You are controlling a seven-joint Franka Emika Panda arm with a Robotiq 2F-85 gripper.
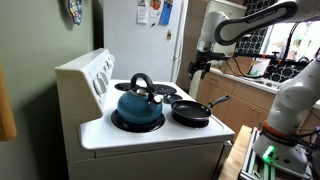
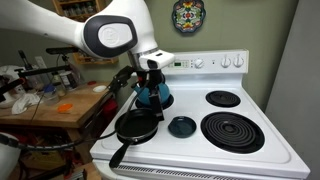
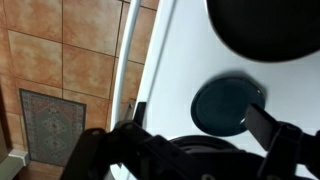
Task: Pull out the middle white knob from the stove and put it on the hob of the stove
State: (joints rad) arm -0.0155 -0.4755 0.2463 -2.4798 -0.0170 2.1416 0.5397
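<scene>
Green kitchen walls and a pale fridge [image 1: 135,30] stand behind the stove [image 1: 150,140] in an exterior view. The white arm [image 1: 250,22] reaches in from the upper side, elbow bent, with the gripper [image 1: 200,66] hanging downward over the front edge of the hob [image 1: 100,130], above nothing on it. A blue kettle [image 1: 138,104] sits on the near burner and a black frying pan [image 1: 192,111] on the one beside it. The dials on the slanted back panel are too small here to tell apart.

Seen from the stove's front in an exterior view, the arm [image 2: 110,35] comes over a cluttered wooden table [image 2: 55,105], and the gripper [image 2: 150,74] hangs high over the front edge of the hob [image 2: 270,155]. The middle white knob [image 2: 209,62] sits in its row on the back panel, well apart from the gripper. The frying pan [image 2: 137,125] and a small dark round dish [image 2: 181,126] lie farther in on the hob. A decorative plate [image 2: 188,15] hangs on the wall.

From the wrist view, the gripper [image 3: 190,150] looks straight down with its fingers [image 3: 100,150] spread wide and nothing between them. Below lie the small dark round dish [image 3: 228,105], the white hob edge [image 3: 165,60], brown floor tiles [image 3: 60,40] and a patterned rug [image 3: 45,120].
</scene>
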